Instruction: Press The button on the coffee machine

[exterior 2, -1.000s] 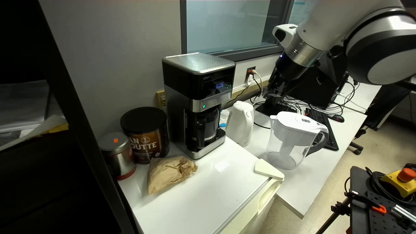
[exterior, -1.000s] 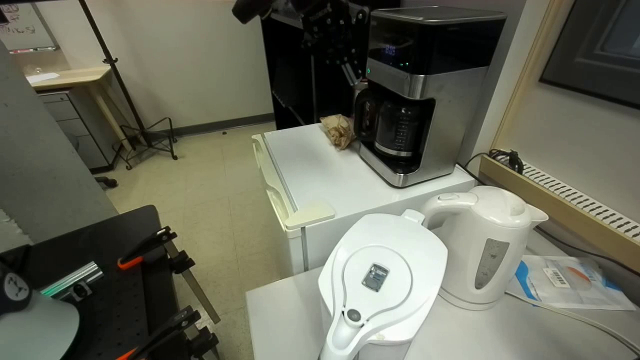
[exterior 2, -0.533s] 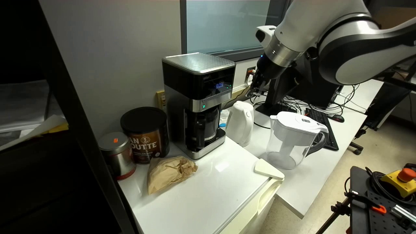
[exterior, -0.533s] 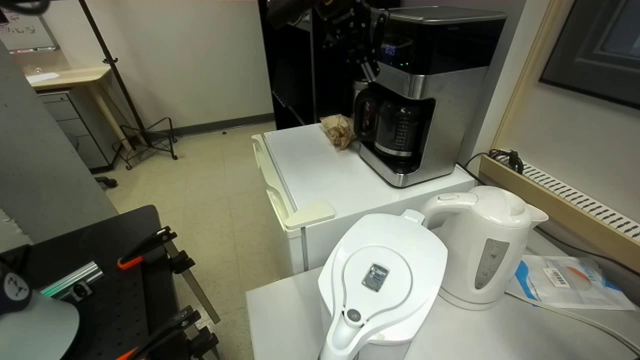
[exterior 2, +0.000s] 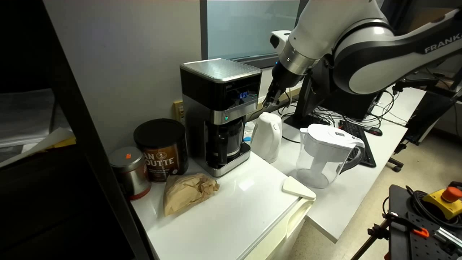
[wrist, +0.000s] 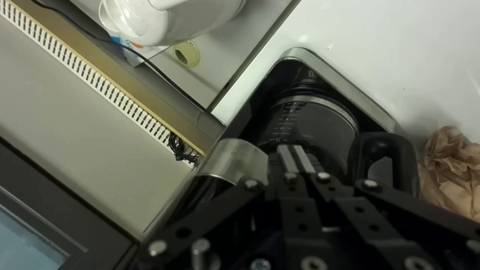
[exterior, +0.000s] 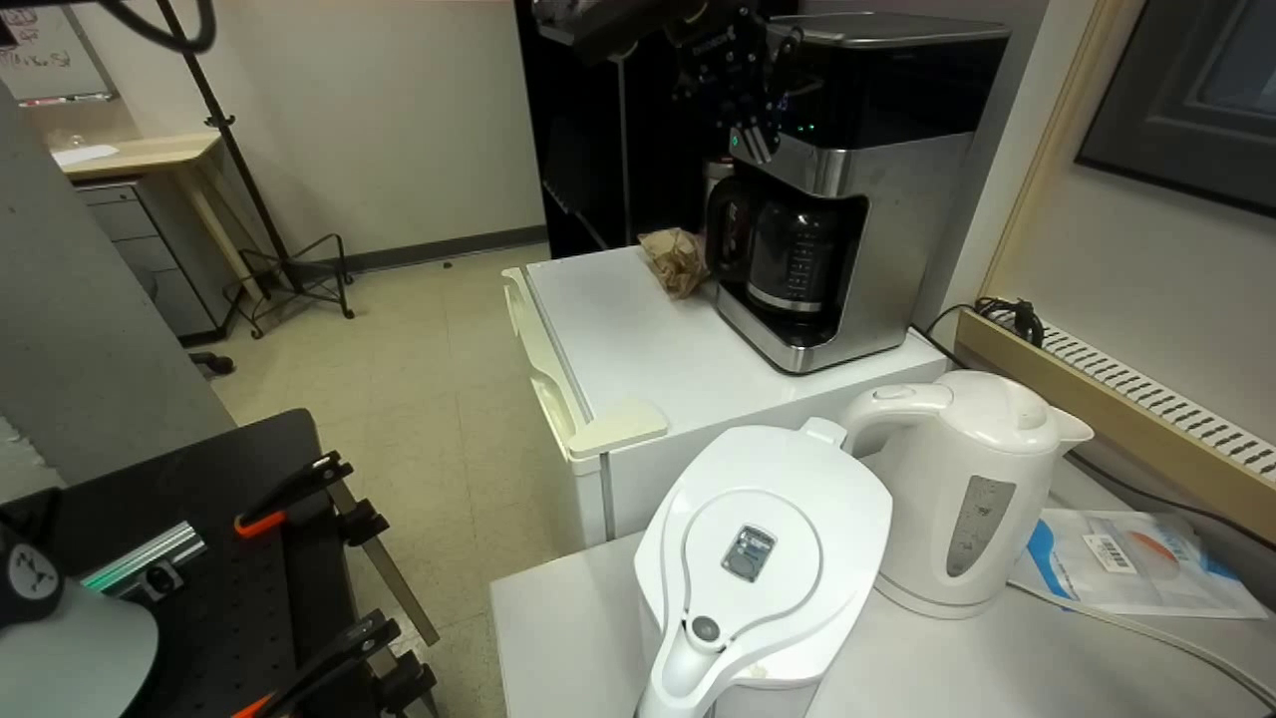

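Note:
The coffee machine, black with a silver front panel, stands on the white fridge top in both exterior views (exterior: pixel 907 219) (exterior 2: pixel 196 119). Its green-lit button (exterior 2: pixel 226 118) is on the silver band above the carafe; the green light (exterior: pixel 735 142) also shows beside my fingertips. A blue display (exterior 2: pixel 244 95) is above. My gripper (exterior: pixel 755 145) is shut and empty, fingers pointing down, in front of the machine's upper front. In an exterior view a small gap shows between gripper (exterior 2: pixel 268 103) and machine. In the wrist view, the gripper (wrist: pixel 294 150) overlaps the dark carafe (wrist: pixel 315 123); the button is hidden there.
A white kettle (exterior 2: pixel 266 139) and a water-filter pitcher (exterior 2: pixel 325 155) stand beside the machine. A brown paper bag (exterior 2: pixel 189 193), a coffee tub (exterior 2: pixel 162 150) and a metal canister (exterior 2: pixel 130 171) are on its far side. A wall is behind.
My gripper has moved closer to the front of the coffee machine, rightward in an exterior view and leftward in an exterior view. It stays shut. The coffee machine and other objects have not moved.

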